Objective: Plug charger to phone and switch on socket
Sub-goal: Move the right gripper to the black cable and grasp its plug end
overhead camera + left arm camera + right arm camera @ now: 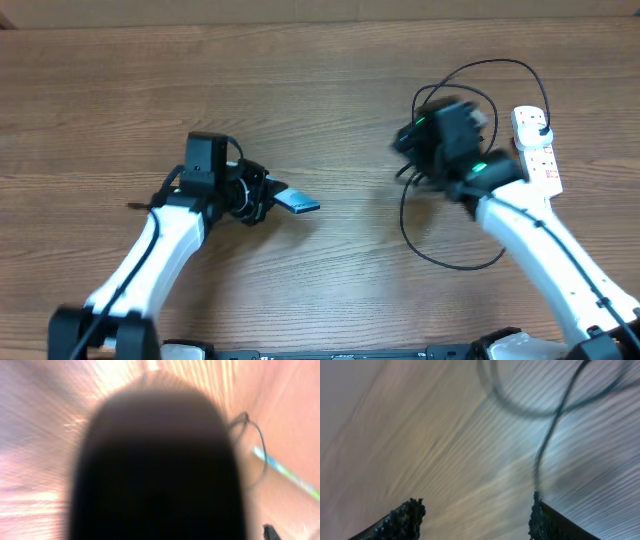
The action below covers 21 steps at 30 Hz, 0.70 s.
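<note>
- Wooden table [330, 80] fills the overhead view, its middle bare.
- Left of centre the phone [297, 203] sits tilted, one end in our left gripper [268, 192]. The jaws look clamped on it, though the left wrist view is too blurred to confirm.
- At the right the cable [543, 447] loops beside the socket [538, 150], which lies in the upper right.
- Our right gripper [475, 520] hangs over that loop, jaws apart with nothing between them.
- We judge the cable light and floppy, so we would pinch the stiff connector tip, not the cord. We cannot find that tip here.
- We take the phone for rigid and slick, best held by its edges.
</note>
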Each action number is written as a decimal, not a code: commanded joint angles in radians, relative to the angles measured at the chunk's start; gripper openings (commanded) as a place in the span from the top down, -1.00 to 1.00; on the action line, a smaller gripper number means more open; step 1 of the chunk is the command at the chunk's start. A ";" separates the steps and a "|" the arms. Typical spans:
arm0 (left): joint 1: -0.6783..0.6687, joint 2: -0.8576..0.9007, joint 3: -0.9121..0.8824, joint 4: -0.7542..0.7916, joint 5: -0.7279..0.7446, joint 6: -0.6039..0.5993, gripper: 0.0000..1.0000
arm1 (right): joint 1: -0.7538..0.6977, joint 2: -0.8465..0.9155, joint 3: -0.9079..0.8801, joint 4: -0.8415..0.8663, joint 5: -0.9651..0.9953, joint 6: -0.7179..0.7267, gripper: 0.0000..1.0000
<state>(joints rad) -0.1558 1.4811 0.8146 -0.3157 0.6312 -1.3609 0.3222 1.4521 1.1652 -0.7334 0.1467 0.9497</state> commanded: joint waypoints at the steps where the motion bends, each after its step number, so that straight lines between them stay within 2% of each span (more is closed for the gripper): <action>1: -0.003 0.084 0.007 0.145 0.295 0.029 0.92 | -0.090 0.066 0.100 -0.042 0.033 -0.081 -0.37; 3: -0.003 0.137 0.007 0.284 0.423 -0.016 0.92 | -0.150 0.134 0.148 -0.074 0.035 -0.095 -0.34; 7: -0.003 0.195 0.007 0.466 0.566 -0.093 0.92 | -0.220 0.274 0.207 -0.079 0.037 -0.095 -0.18; 12: -0.003 0.198 0.007 0.485 0.594 -0.094 0.91 | -0.255 0.435 0.236 -0.010 0.040 -0.091 0.02; 18: -0.003 0.198 0.007 0.485 0.594 -0.094 0.92 | -0.261 0.549 0.236 0.057 0.074 -0.086 0.07; 21: -0.003 0.198 0.007 0.485 0.594 -0.094 0.92 | -0.261 0.589 0.236 0.063 0.085 -0.083 0.21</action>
<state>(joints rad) -0.1558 1.6787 0.8112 0.1593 1.1748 -1.4441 0.0654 2.0109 1.3693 -0.6765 0.1974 0.8631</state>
